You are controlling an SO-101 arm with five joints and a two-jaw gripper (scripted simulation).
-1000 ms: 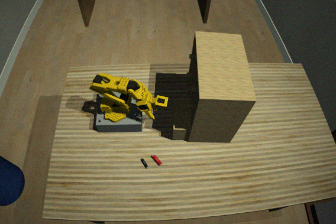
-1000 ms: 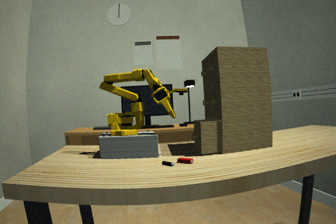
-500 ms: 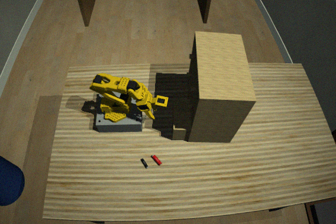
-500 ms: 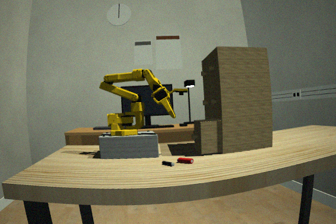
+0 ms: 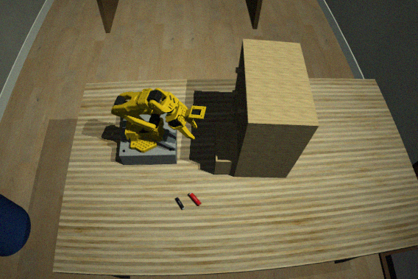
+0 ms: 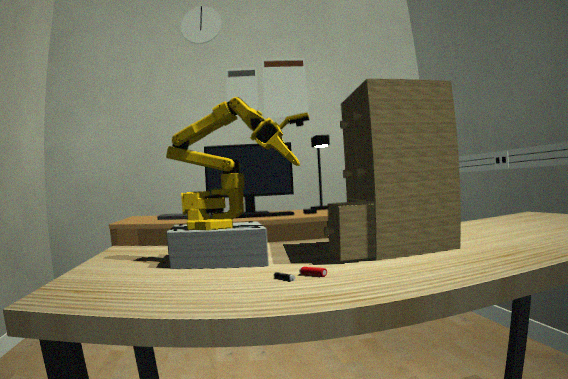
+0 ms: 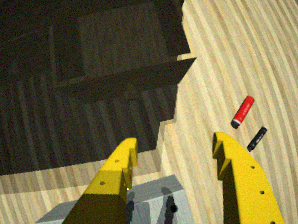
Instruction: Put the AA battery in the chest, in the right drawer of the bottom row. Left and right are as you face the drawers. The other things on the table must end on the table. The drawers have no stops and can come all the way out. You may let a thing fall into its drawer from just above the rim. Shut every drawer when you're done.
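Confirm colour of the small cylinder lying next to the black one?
Red cylinder, beside the black one; clearest in the wrist view.

Striped matt wood table (image 5: 257,223), wood-grain chest (image 5: 280,87), seemingly matt yellow plastic gripper (image 5: 188,124).

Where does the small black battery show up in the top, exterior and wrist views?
Top: black battery lies on the table, below centre, just left of the red cell.
Exterior: battery lies near the table's front edge, again left of the red cell.
Wrist: battery at right, below the red cell.
Shared landmark: the red cell.
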